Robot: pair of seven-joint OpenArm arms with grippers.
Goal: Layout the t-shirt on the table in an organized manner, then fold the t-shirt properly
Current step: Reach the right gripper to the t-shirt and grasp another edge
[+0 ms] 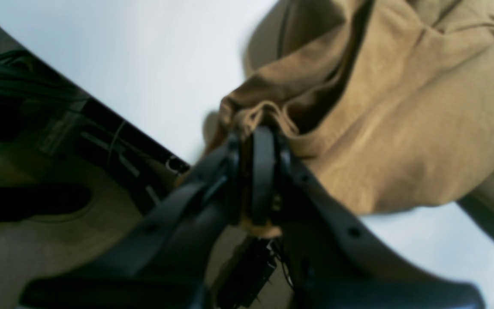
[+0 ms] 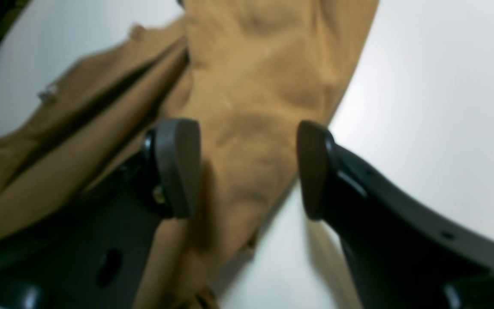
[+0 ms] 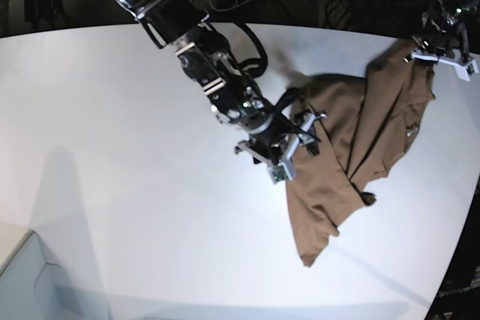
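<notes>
White table (image 3: 150, 260) with a curved edge; the brown t-shirt (image 3: 322, 181) lies bunched and twisted along its right side in the base view; the left gripper (image 1: 257, 141) pinches a gathered end of the cloth; the right gripper (image 2: 249, 169) is spread wide above the shirt's edge, gripping nothing. Best, I think, to catch a single edge low down, then draw both arms apart gently, so creases open without dragging.

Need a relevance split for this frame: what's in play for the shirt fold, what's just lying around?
In play:
- brown t-shirt
- white table
- left gripper
- right gripper

Lying about:
- dark cables beyond the table edge
</notes>
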